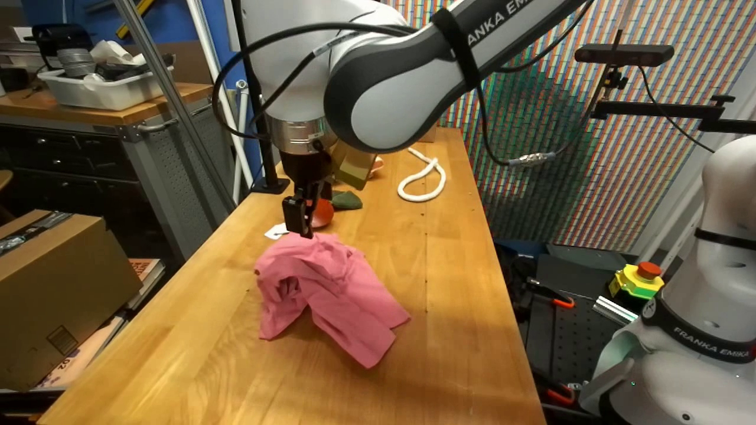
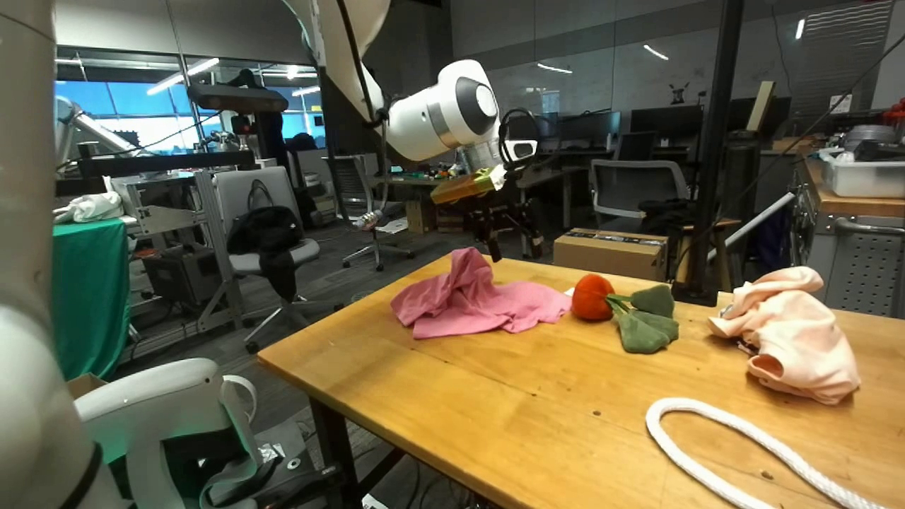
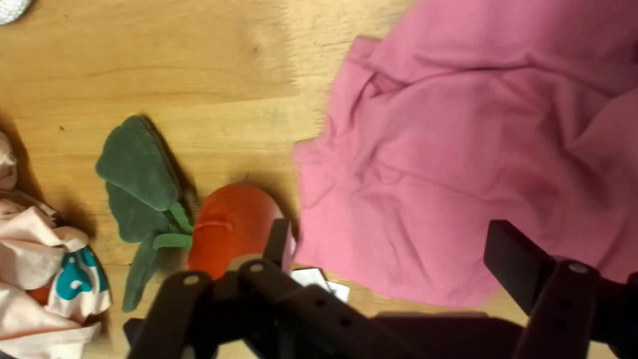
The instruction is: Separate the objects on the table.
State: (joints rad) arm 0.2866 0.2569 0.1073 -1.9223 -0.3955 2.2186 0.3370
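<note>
One crumpled pink cloth [image 1: 336, 295] is sitting on the wooden table [image 1: 466, 354] in an exterior view, and the gripper [image 1: 307, 213] points down over the cloth's far edge. Can't tell from that angle whether the tips touch the fabric, sorry. Part of a red-orange plush [image 1: 323, 213] pokes out behind the gripper with its green leaves [image 1: 346, 200], and a cardboard box [image 1: 65, 289] is off the table on the left.

In an exterior view, the cloth bunches up into a peak, and a cream fabric piece [image 2: 799, 339] is crumpled well apart from it on the right. The plush lies between those two. A white cord [image 2: 714, 412] curves across the near part of the table and runs out of the frame.

Wrist view: the gripper's jaws are spread wide, so it's released. One finger [image 3: 277, 242] overlaps the plush, the other is over the cloth, which takes up most of the right side. The plush is touching the cloth's edge or just beside it, can't say which. A small white tag [image 3: 311, 277] sits near both, and the cream fabric piece shows a teal print [image 3: 75, 283].
</note>
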